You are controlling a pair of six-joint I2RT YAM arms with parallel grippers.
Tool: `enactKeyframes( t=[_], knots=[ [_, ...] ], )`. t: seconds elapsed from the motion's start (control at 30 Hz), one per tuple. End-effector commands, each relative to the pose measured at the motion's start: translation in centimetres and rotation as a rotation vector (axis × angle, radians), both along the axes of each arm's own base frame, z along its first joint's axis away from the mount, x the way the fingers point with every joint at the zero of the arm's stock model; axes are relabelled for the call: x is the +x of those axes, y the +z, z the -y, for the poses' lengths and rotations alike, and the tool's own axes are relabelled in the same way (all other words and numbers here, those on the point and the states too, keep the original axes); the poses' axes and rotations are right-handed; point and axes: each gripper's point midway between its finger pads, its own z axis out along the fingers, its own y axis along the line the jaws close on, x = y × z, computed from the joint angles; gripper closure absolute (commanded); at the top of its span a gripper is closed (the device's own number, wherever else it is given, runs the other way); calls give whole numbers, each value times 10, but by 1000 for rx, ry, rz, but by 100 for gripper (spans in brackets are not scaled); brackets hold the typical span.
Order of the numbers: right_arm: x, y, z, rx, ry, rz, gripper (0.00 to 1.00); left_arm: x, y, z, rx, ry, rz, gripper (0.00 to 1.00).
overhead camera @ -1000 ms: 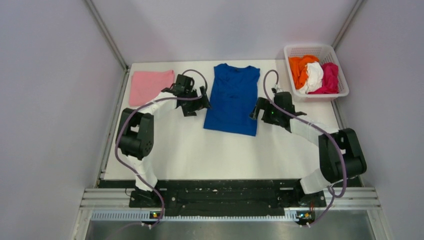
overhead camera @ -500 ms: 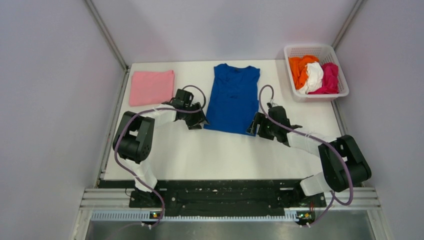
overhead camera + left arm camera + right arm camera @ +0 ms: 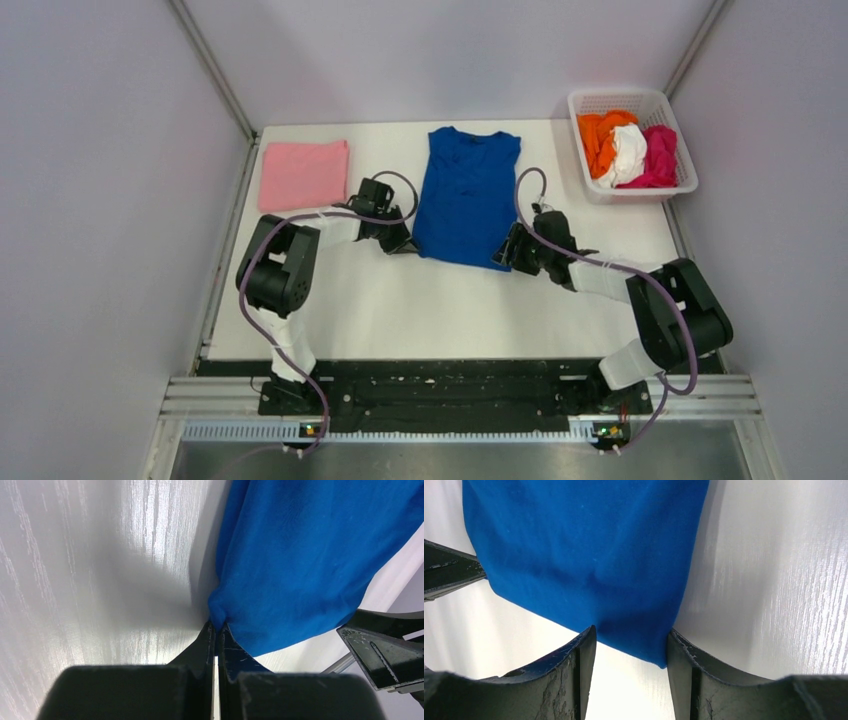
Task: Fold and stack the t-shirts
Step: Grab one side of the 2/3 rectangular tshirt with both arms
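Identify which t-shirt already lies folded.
The pink t-shirt, a neat rectangle far left. The blue t-shirt lies spread flat; the orange, white and magenta ones sit crumpled in the basket.

One camera looks down on my whole desk (image 3: 450,300) from high behind me. My two wrist cameras sit very close to the near edge of the blue shirt (image 3: 467,195); all three see it.

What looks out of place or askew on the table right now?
Little. The blue t-shirt is bunched at its near-left corner, pinched in the shut left gripper, while the right gripper stands open around the other near corner, which lies flat. Nothing looks spilled or damaged.
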Motion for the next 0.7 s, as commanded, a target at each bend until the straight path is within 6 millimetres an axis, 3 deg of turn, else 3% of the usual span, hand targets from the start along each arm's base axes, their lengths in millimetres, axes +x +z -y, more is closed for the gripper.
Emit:
enactKeyframes(
  t=[0.0, 0.17, 0.3, 0.37, 0.53, 0.67],
  knots=[
    [-33, -26, 14, -69, -3, -114, 48, -18, -36, -23, 128, 40, -62, 100],
    [-38, -30, 20, -93, -6, -111, 50, -31, -33, -28, 129, 48, -47, 100],
    [-36, -35, 12, -73, 15, -109, 55, -33, -34, -27, 120, 44, -53, 100],
    [-36, -39, 10, -67, 18, -119, 63, -33, -34, -26, 114, 45, -53, 100],
    [-42, -30, 6, -56, 28, -119, 100, -36, -29, -28, 113, 47, -47, 100],
    [-70, -20, 3, -44, 94, -162, 100, -59, -20, -40, 149, 55, -30, 100]
  ],
)
